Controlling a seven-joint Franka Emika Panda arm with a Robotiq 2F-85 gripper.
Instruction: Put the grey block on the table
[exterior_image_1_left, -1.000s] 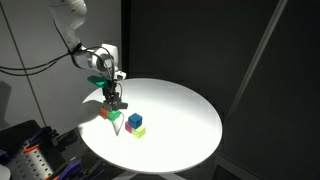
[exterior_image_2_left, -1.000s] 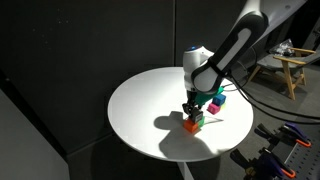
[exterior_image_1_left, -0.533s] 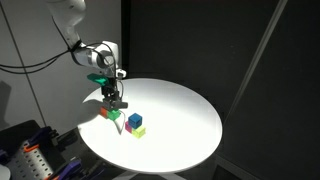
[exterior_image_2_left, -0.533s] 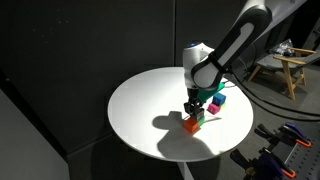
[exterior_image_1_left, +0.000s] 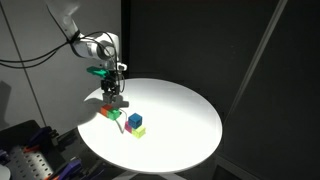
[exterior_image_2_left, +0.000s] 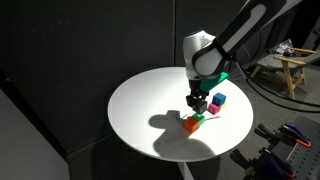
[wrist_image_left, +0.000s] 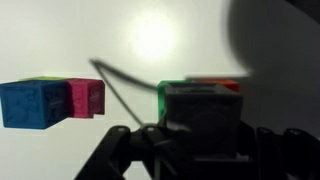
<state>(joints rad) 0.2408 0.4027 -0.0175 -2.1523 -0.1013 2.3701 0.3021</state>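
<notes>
grey block clamped in the gripper, held over the table

in the wrist view we see the jaws closed on the grey block's sides, with the block filling the space between them. in both exterior views the gripper hangs just above a red cube and a green cube. these two sit touching each other near the table's rim, on the side where the arm reaches in. the grey block looks lifted off them, though it is too small and dark there for us to be sure of a gap. a yellow-green cube and a magenta cube sit side by side, touching, a little further in from the rim. a blue cube rests on top of them.
</notes>
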